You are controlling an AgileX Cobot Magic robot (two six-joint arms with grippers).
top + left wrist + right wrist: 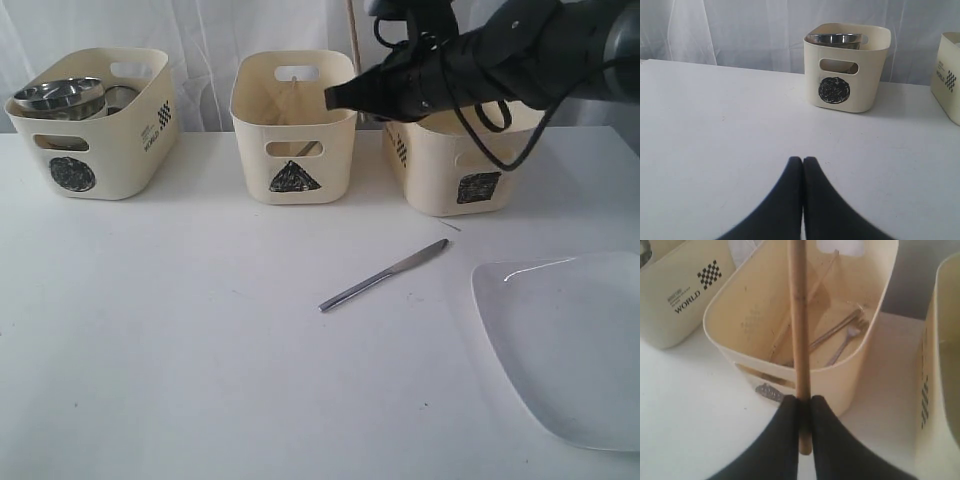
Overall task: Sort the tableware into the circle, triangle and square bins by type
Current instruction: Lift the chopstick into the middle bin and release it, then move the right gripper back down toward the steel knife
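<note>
My right pincer [803, 401] is clamped on one wooden chopstick [798, 315], held roughly upright beside the triangle bin [293, 140], the middle one of the far row. A fork [844, 343] lies inside that bin with other thin pieces I can't tell apart. My left pincer [803, 161] is closed and empty over the bare table [715, 125]. The knife [385, 275] lies mid-table, nearer than the bins. The large white plate [570, 340] is at near right. The circle bin [95, 135], far left, holds steel vessels [60, 97]. The square bin [455, 165], far right, is partly behind my right arm.
</note>
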